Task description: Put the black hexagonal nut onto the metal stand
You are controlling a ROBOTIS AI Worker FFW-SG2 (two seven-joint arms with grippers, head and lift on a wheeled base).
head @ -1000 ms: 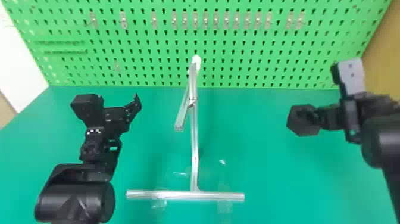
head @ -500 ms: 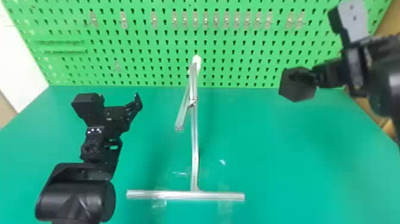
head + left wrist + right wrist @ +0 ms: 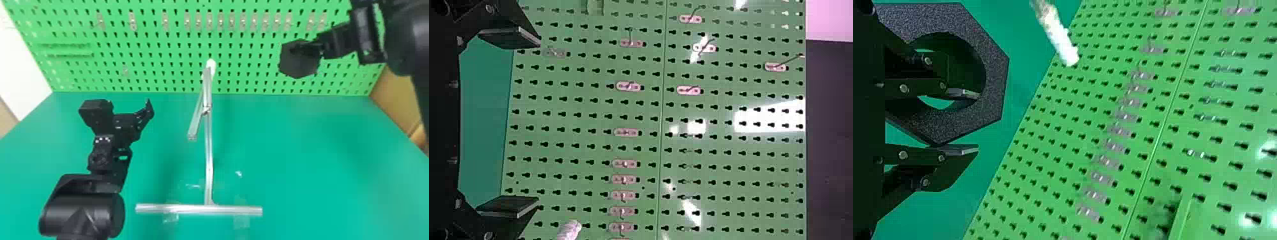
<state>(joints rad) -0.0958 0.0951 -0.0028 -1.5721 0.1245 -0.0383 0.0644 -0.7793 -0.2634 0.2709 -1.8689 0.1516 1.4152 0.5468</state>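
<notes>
Up at the right in the head view, my right gripper is shut on the black hexagonal nut, held in front of the pegboard. In the right wrist view one finger of the right gripper passes into the hole of the nut and the other presses its outer side. The metal stand rises mid-table, left of the nut and apart from it; its white tip is visible in the right wrist view. My left gripper is parked at left, and in the left wrist view the left gripper stands open, holding nothing.
A green pegboard with small metal hooks stands behind the green table. The stand's crossbar lies along the front, and a slanted bar juts from its upright toward the left arm.
My right gripper has lifted the nut from above the table's right side up before the pegboard, also shifting it slightly left. The left arm and the stand keep their places.
</notes>
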